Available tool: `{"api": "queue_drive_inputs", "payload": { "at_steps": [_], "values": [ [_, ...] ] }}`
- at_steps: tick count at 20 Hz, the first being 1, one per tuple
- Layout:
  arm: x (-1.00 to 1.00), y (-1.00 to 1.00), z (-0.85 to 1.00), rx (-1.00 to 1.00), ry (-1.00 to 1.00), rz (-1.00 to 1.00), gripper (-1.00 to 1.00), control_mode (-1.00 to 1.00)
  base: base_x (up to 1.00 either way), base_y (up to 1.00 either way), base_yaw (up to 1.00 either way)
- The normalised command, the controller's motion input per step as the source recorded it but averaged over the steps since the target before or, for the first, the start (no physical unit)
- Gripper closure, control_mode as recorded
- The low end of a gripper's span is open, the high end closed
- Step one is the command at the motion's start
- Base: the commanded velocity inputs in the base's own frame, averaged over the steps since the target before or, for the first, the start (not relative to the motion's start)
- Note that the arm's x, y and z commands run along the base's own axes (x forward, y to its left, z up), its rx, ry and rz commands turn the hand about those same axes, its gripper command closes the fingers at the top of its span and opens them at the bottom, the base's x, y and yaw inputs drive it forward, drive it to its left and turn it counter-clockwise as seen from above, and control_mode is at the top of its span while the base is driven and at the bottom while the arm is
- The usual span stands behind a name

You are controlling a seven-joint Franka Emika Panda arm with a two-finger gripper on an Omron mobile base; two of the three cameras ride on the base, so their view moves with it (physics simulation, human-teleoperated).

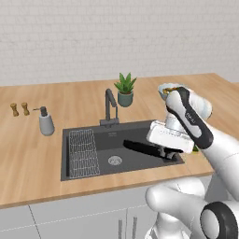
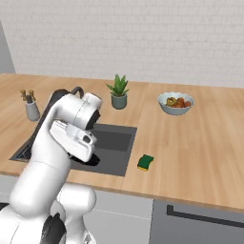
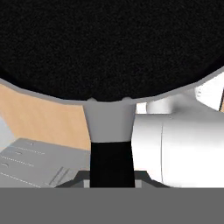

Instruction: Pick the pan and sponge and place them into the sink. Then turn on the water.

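My gripper (image 1: 171, 153) is shut on the handle of the black pan (image 1: 142, 149) and holds it over the right part of the dark sink (image 1: 135, 134). In the hand view the pan's round black body (image 3: 109, 43) spreads across the top, and its handle (image 3: 111, 157) runs down between my gripper's (image 3: 111, 177) tips. The green and yellow sponge (image 2: 145, 162) lies on the wooden counter just right of the sink (image 2: 114, 140). The dark faucet (image 1: 110, 105) stands behind the basin with no water running. My arm hides much of the basin in the right base view.
A wire rack (image 1: 83, 151) lies in the sink's left part and a round drain (image 1: 115, 160) sits mid-basin. A grey soap dispenser (image 1: 45, 122) and two small shakers (image 1: 19, 109) stand to the left. A potted plant (image 2: 118, 91) and a fruit bowl (image 2: 176, 103) stand behind.
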Motion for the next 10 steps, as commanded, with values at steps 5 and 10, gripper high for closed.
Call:
{"api": "queue_drive_inputs", "payload": {
  "at_steps": [5, 10],
  "values": [
    [0.36, -0.91, -0.01, -0.01, 0.0, 0.58, 1.0, -1.0, 0.0, 0.0, 0.0],
    [0.38, -0.49, -0.25, 0.0, -0.26, 0.46, 1.0, -1.0, 0.0, 0.0, 0.0]
  ]
}}
